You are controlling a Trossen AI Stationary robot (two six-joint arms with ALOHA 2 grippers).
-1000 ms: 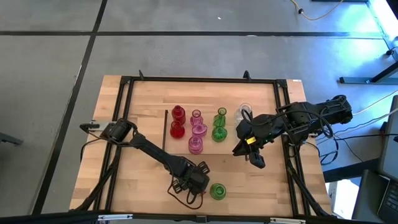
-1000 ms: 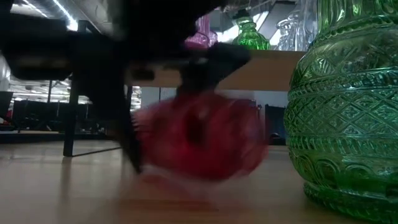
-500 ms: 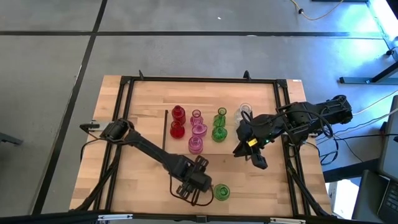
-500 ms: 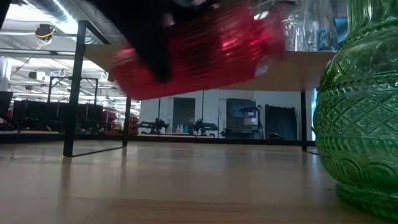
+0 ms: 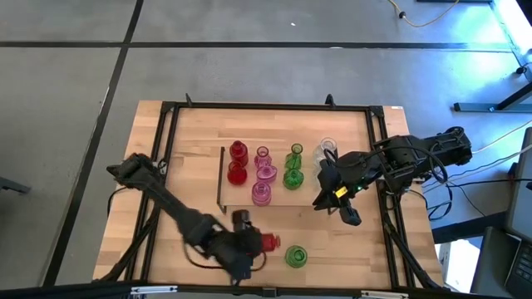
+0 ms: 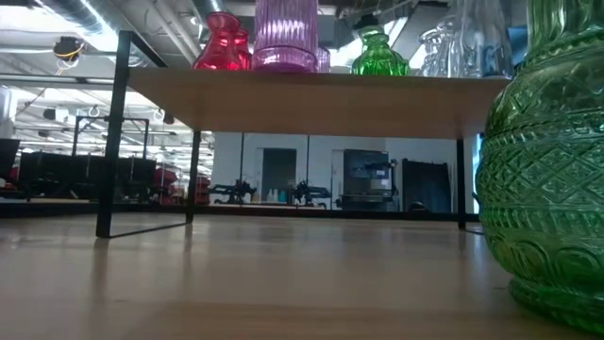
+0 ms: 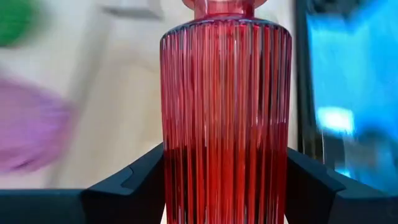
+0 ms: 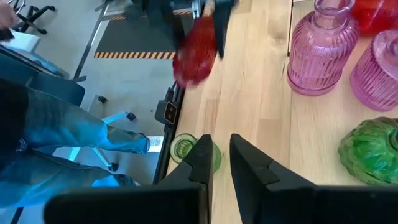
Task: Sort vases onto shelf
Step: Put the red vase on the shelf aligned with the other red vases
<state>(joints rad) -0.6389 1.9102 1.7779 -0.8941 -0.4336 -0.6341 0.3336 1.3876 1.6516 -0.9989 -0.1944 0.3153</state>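
Left end effector [image 5: 253,242] well above near-centre of desk [image 5: 191,158], clamped on ribbed red vase [image 7: 225,112]; both dark fingers [image 7: 134,186] pressed against vase sides in left wrist view, vase filling the gap between them. From above, red vase [image 5: 268,242] sticking out to the right of the end effector, lifted clear of desk. Round green vase [image 5: 294,256] just right of it, standing on desk near the near edge; same green vase [image 6: 552,179] huge at right of low view, patterned glass.

Right end effector [image 5: 351,218] hanging over right side of desk, just off right end of shelf [image 5: 278,195], fingers [image 8: 200,163] nearly together, nothing between them. Grasps nothing.

Shelf in centre of desk, light wood top on thin black legs [image 6: 115,132]. On shelf from left to right: two red vases [image 5: 238,162], pink vases [image 5: 263,176] in a short column, two green vases [image 5: 294,169], clear vase [image 5: 325,150] at far right. Low view: red [image 6: 219,45], pink [image 6: 286,36], green [image 6: 377,52] vases along shelf top, clear ones right of those. Right wrist view: person's blue-trousered legs [image 8: 68,130] beyond desk edge.
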